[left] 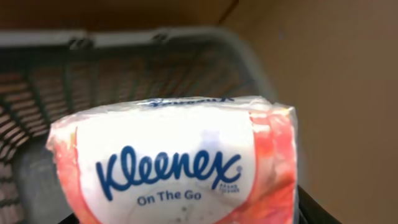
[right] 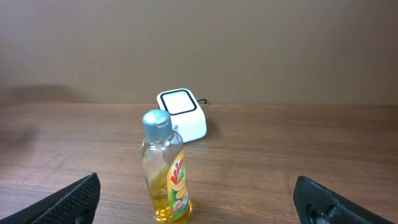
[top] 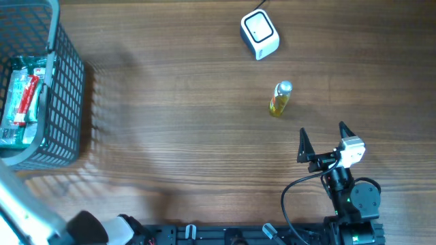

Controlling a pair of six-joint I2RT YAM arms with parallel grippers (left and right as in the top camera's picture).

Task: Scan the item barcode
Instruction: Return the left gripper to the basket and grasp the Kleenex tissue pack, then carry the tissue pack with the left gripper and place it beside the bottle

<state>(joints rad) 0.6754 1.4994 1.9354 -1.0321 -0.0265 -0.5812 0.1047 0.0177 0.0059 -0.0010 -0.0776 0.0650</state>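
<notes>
Left wrist view has the Kleenex pack (left: 171, 165) filling its lower middle, so close to the lens that the left gripper's own fingers are partly hidden. They are clamped on it. The pack sits right where the fingers would meet, in front of the grey basket (left: 124, 37), whose rim and mesh wall show behind and below it. My guess is that this is the pick-up step: taking the pack out of the basket before it goes to the scanner.

The pack is a soft plastic-wrapped tissue packet, with a white middle panel, blue "Kleenex On The Go" lettering and orange-pink ends. The wrap looks slack and glossy. I'd expect it to squash under pressure and perhaps slip. No barcode shows on the face turned to the camera, so it is probably on another side.

If the hold is good, the next move is the carry, as the pack is already clear of the basket rim. The pack must travel across the table (top: 177, 136) to the white scanner (top: 259, 34), well apart at the far side, and be turned so its code meets the window.

A yellow bottle (top: 280, 99) stands near the scanner. The right gripper (top: 322, 129) is spread wide and holds nothing.
</notes>
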